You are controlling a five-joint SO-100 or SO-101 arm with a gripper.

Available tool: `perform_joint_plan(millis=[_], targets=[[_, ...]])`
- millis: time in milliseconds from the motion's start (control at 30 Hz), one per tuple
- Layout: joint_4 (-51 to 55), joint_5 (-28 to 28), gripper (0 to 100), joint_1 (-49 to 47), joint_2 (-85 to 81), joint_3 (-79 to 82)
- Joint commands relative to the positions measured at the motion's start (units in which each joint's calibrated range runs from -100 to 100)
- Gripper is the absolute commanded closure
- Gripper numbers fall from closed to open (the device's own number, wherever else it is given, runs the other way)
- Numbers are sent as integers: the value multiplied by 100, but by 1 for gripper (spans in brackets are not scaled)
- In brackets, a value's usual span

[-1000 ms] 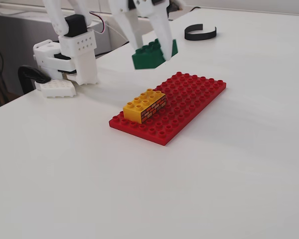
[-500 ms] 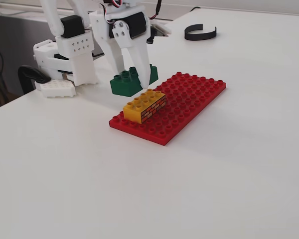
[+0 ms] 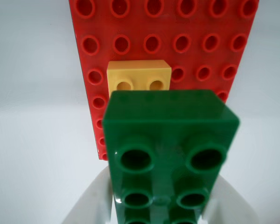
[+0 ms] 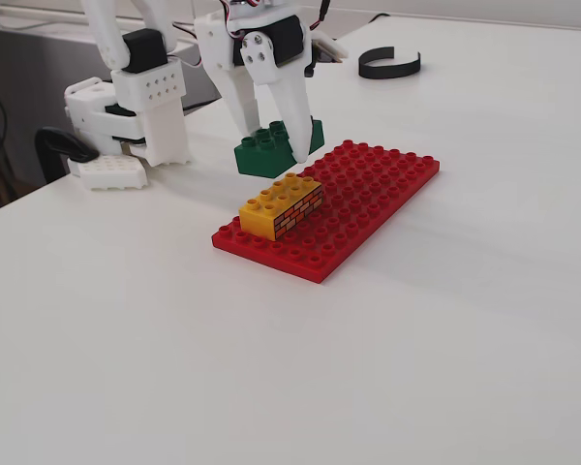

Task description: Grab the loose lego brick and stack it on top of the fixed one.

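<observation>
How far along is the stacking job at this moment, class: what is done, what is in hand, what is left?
Done: the green brick is picked up, clear of the table, clamped in the hand. In hand: it is being carried toward the yellow brick, which sits on the red baseplate; the wrist view shows the yellow brick just beyond the green one. Left: line the green brick up above the yellow, press it down and release.

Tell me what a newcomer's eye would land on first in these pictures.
In the wrist view, the dark green brick fills the foreground, held between the white fingers of the gripper. In the fixed view it hangs in the air just behind the yellow brick with brick-wall sides, not touching it. That yellow brick sits near one end of the big red baseplate on the white table.
</observation>
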Motion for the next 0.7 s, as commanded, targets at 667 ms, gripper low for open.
perform_joint_plan(millis=[667], targets=[[-79,21,89,52,864,-344]])
